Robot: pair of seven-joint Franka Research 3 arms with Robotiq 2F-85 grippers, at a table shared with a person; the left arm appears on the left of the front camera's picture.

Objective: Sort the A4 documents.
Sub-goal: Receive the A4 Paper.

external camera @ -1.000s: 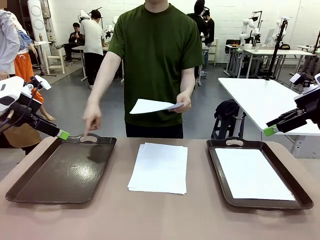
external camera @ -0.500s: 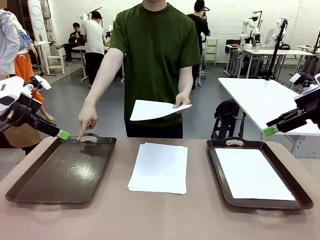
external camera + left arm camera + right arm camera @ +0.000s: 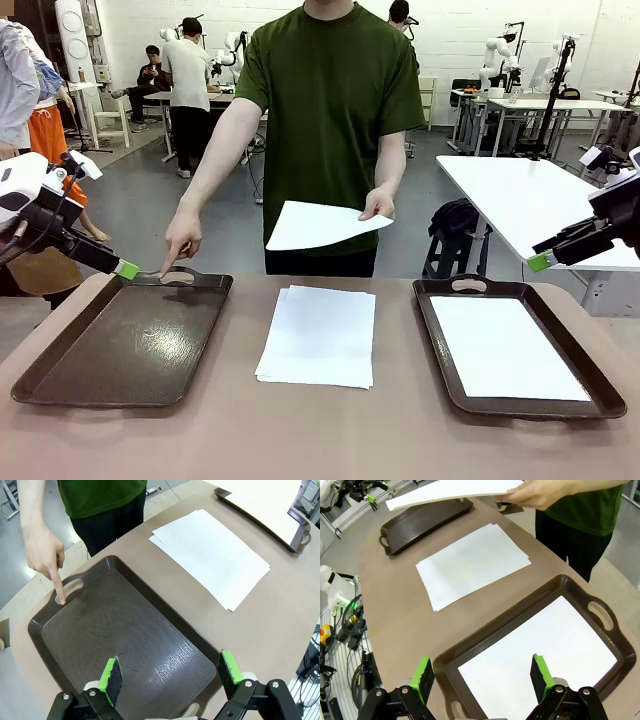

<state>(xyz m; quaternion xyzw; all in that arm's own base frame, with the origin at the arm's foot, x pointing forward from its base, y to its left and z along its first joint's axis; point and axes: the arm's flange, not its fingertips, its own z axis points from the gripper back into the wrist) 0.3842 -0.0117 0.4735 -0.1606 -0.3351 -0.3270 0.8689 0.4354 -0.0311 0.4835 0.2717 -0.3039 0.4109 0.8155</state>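
Observation:
A small stack of white A4 documents (image 3: pixel 318 334) lies on the brown table between two dark brown trays. One sheet (image 3: pixel 502 346) lies in the right tray (image 3: pixel 430 330). The left tray (image 3: pixel 60 358) holds nothing. The person holds another sheet (image 3: pixel 315 225) in one hand above the table and points a finger of the other hand (image 3: pixel 181 243) at the left tray's far handle. My left gripper (image 3: pixel 170 672) hangs open above the left tray's near end (image 3: pixel 130 645). My right gripper (image 3: pixel 482 676) hangs open above the right tray's near end (image 3: pixel 451 666), nothing between its fingers.
The stack (image 3: pixel 212 555) lies to the right of the left tray in the left wrist view. The person stands at the table's far edge. A white table (image 3: pixel 520 200) stands behind on the right. Bare brown tabletop (image 3: pixel 320 430) runs along the near edge.
The person has shifted slightly to the right and brought the held sheet forward and right. The pointing hand stays at the left tray's handle. Neither arm has moved.

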